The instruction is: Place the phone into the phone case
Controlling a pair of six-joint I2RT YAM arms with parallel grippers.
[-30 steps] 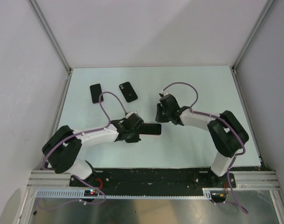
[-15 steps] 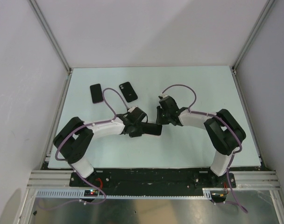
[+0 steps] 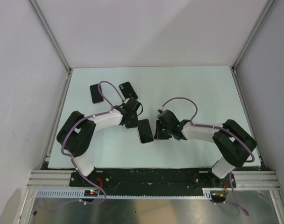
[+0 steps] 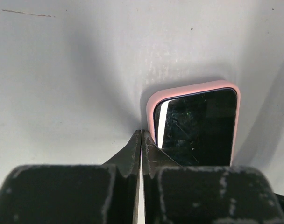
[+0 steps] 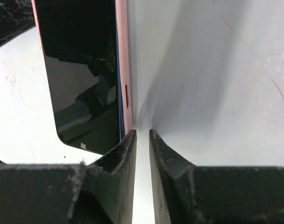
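Observation:
The phone, dark screen up, lies flat on the table inside a pink phone case whose rim shows around the screen. My left gripper is shut and empty, its tips on the table against the case's far left corner. My right gripper stands just right of the phone, jaws a narrow gap apart with only table between them. Its left finger touches the pink edge of the case beside the screen.
Two dark phone-shaped things lie at the back left of the table, one left of the other, just behind my left wrist. White walls and metal posts close in the table's sides and back.
The phone, up at my left gripper and lying crosswise a second ago, now lies lengthwise on the table. My left arm swung back. My right gripper came nearer and lower beside the phone.

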